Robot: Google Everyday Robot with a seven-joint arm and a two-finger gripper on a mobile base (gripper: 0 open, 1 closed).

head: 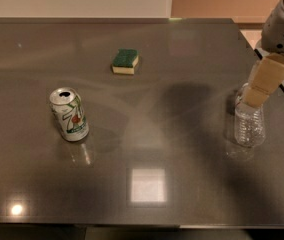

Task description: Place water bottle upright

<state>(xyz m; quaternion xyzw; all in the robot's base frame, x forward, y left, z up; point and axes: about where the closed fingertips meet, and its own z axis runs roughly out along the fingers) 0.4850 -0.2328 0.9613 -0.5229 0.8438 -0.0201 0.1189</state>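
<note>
The water bottle [249, 125] is a small clear ribbed plastic bottle that lies on its side on the dark glossy table [182, 149] near its right edge. It lies flat, with its base toward me. My gripper [256, 100], tan under a white arm, reaches in from the upper right. It sits at the bottle's top and covers the cap and neck.
A green-and-white soda can [70, 114] stands upright at the left of the table. A green and yellow sponge [125, 61] lies toward the back middle. The table's right edge [282, 91] runs just beyond the bottle.
</note>
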